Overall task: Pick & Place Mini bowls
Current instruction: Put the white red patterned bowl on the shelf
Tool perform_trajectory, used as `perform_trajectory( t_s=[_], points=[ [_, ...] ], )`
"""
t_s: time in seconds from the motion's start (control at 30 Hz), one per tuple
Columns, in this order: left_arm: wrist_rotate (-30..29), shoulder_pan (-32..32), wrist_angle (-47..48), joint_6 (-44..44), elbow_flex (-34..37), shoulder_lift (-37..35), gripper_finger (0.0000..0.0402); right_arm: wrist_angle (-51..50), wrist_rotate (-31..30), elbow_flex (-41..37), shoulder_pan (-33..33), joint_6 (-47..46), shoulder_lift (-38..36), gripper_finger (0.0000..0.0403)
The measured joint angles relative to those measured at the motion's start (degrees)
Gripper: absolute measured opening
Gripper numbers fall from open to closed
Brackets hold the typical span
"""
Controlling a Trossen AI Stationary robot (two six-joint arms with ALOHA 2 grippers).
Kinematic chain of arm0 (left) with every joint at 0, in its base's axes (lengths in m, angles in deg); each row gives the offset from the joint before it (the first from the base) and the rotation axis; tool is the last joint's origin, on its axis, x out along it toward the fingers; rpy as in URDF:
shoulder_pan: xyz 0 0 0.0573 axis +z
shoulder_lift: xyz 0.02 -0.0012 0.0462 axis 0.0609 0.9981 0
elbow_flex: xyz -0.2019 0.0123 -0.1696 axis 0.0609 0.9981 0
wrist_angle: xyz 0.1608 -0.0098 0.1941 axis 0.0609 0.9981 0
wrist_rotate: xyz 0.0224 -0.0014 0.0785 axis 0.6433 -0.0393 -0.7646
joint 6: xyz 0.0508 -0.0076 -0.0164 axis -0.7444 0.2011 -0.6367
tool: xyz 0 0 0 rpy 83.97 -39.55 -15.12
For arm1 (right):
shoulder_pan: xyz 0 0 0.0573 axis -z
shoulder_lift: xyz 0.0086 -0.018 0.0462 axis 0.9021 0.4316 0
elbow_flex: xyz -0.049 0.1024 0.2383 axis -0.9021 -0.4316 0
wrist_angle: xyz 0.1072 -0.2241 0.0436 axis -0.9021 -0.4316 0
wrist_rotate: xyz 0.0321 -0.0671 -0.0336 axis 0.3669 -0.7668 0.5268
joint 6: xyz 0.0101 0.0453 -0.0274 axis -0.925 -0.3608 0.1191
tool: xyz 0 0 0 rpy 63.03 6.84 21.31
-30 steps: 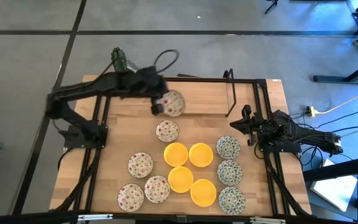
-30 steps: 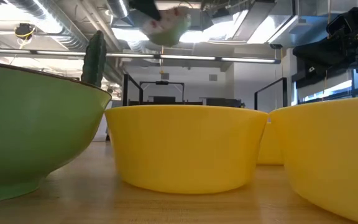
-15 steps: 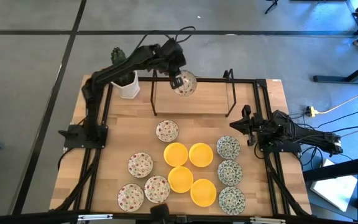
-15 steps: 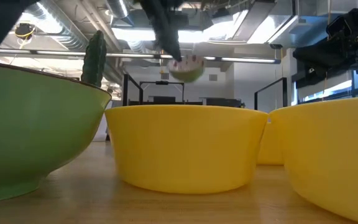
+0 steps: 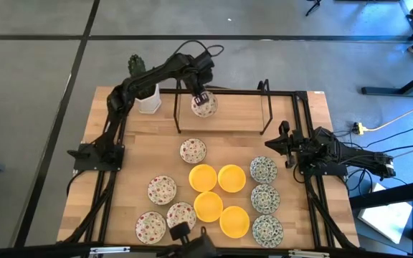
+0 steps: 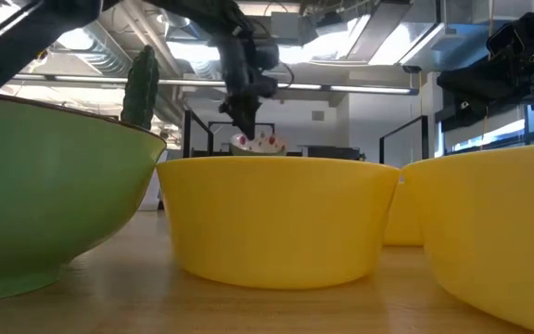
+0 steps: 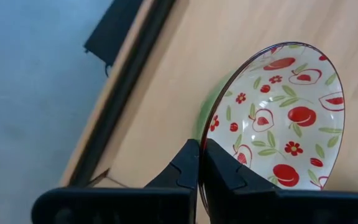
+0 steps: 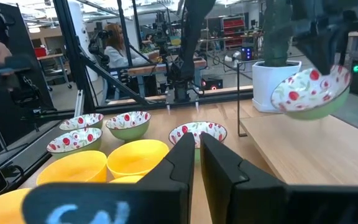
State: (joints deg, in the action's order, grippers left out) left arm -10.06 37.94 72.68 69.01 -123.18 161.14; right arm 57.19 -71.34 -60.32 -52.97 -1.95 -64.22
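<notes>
My left gripper (image 5: 201,96) is over the far middle of the table, shut on a mini bowl (image 5: 204,105), white with red floral speckles and green outside. The same bowl shows in the left wrist view (image 7: 272,118), the low view (image 6: 257,144) and the right wrist view (image 8: 309,93). More red floral bowls (image 5: 162,189), yellow bowls (image 5: 219,197) and blue-green patterned bowls (image 5: 264,198) sit on their bases on the near half of the table. My right gripper (image 5: 284,147) waits shut at the right edge, holding nothing. My left gripper pinches the bowl's rim (image 7: 204,127), one finger (image 7: 221,173) inside the bowl and the other (image 7: 187,167) outside against the green wall. The fingers come from above, slanting steeply down. The bowl hangs tilted below them, clear of the table in the right wrist view.
A white cactus pot (image 5: 146,99) stands at the far left corner. A black metal frame (image 5: 267,107) rises along the far middle, around the held bowl. The wood between that frame and the bowl rows (image 5: 228,140) is bare. People show in the room beyond.
My left gripper has carried the red floral bowl toward the table's far edge and a little right, then down, tipping to point more steeply downward. The bowl has sunk in the low view from the picture's top to just above the yellow bowl's rim. The gripper has stayed shut.
</notes>
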Motion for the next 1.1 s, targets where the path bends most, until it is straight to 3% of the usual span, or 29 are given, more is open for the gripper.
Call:
perform_trajectory(
  t_s=[0.17,0.77,1.1],
  points=[
    [2.86,0.16,1.05,-0.02,0.0,1.33,0.0003,0.0,0.0,-0.02,-0.02,-0.01,0.0,0.0029],
    [2.22,0.55,3.38,3.42,0.12,2.95,0.0003,0.04,0.03,0.0,-0.01,-0.22,0.0,0.0029],
    [2.33,1.06,0.6,3.94,4.61,2.51,0.0004,0.09,0.03,-0.02,-0.02,-0.24,0.0,0.0029]
  ],
)
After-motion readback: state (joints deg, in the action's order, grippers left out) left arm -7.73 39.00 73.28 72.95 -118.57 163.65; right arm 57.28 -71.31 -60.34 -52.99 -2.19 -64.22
